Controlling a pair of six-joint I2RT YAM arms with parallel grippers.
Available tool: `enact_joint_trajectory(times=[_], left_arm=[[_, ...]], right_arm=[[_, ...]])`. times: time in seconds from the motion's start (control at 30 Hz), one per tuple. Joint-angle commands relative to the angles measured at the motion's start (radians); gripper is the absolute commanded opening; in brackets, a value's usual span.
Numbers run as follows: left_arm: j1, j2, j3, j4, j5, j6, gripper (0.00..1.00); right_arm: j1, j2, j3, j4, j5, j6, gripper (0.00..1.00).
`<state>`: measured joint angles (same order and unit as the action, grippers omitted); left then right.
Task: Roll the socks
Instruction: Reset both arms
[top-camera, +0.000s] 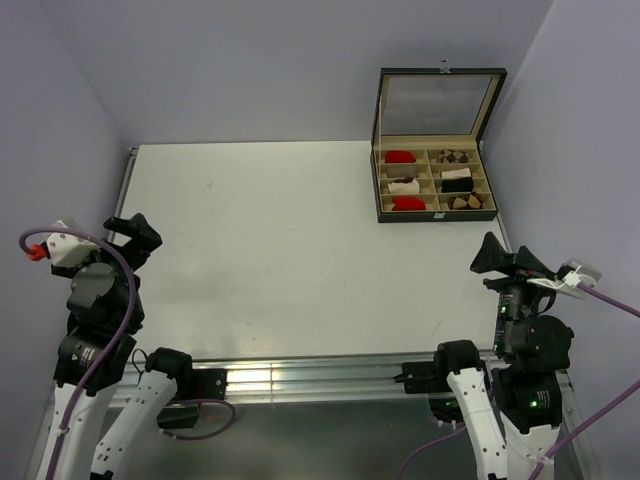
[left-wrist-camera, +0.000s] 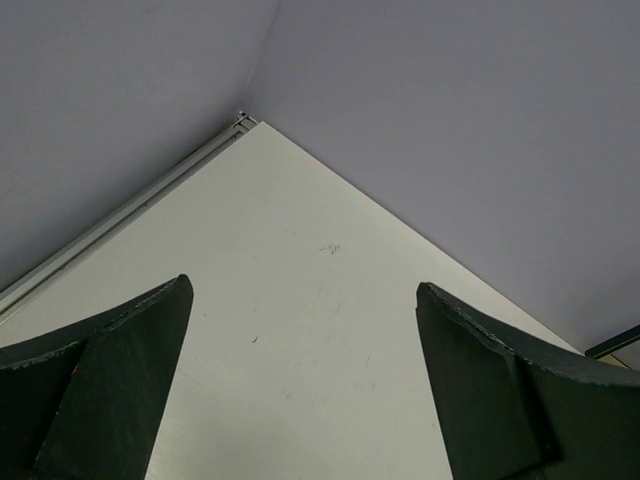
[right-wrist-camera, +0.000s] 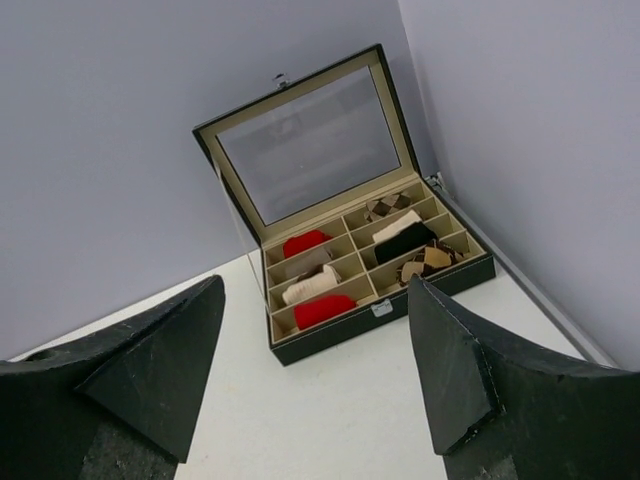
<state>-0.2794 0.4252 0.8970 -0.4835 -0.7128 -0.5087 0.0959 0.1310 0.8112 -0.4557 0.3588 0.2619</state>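
Left gripper (left-wrist-camera: 305, 295) and right gripper (top-camera: 495, 256) both gape wide, holding nothing, above the table (top-camera: 280, 230). The socks (right-wrist-camera: 322, 311), red and cream, sit rolled in the left column of the open box (right-wrist-camera: 340, 335) at the table's far right corner.

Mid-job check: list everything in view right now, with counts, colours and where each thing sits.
box: one, black with beige lining, lid up, far right of the table
red rolls: two, red, box's left column, farthest and nearest compartments
cream roll: one, cream, left column, between the reds
brown-patterned bundles: two, brown and cream, right column, farthest and nearest compartments
other rolls: two, one cream and one black, right column, middle
table: one, white
left gripper: open, empty, near left
right gripper: open, empty, near right, facing the box
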Motion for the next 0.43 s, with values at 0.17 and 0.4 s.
enact_joint_trajectory(times=[0.17, 0.4], left_arm=[[-0.003, 0.006, -0.024, 0.045, -0.001, -0.033, 0.99], [-0.001, 0.012, -0.038, 0.060, -0.005, -0.027, 0.99]], right_arm=[[0.008, -0.021, -0.017, 0.049, 0.012, -0.027, 0.81], [0.008, -0.027, -0.027, 0.058, 0.008, -0.032, 0.81]])
